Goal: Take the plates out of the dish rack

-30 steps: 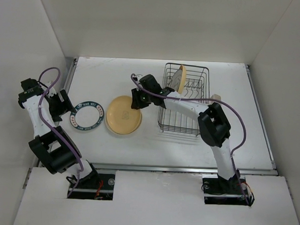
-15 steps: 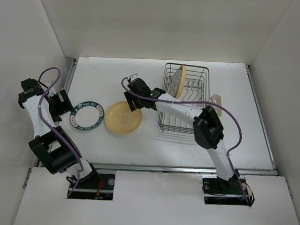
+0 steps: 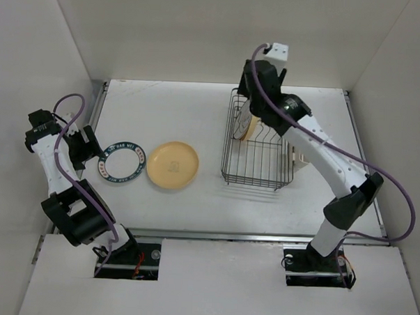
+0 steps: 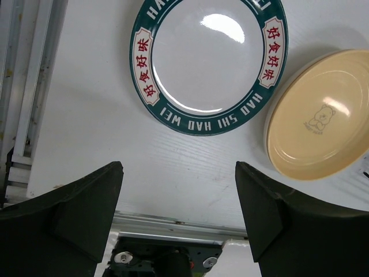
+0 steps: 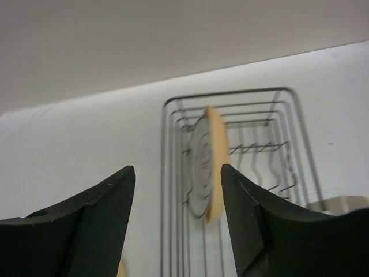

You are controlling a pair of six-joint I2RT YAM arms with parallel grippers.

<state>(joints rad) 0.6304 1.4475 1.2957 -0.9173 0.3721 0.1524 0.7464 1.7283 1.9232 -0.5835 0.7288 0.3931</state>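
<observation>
Two plates lie flat on the table: a white one with a dark green lettered rim (image 3: 122, 160) (image 4: 207, 57), and to its right a yellow one with a bear print (image 3: 172, 165) (image 4: 323, 115). In the dark wire dish rack (image 3: 258, 166) (image 5: 288, 144), two plates stand on edge close together, a white ringed one (image 5: 199, 167) and an orange one (image 5: 214, 167) (image 3: 250, 124). My right gripper (image 3: 251, 93) (image 5: 177, 173) hangs open and empty, high above the rack's far left end. My left gripper (image 3: 92, 149) (image 4: 179, 196) is open and empty just left of the lettered plate.
A white cutlery holder (image 3: 299, 151) (image 5: 340, 203) clips to the rack's right side. White walls enclose the table on three sides. A metal rail (image 4: 23, 86) runs along the left edge.
The right gripper opened and left the yellow plate flat on the table, then swung up and right to above the rack. The left arm has not moved.
</observation>
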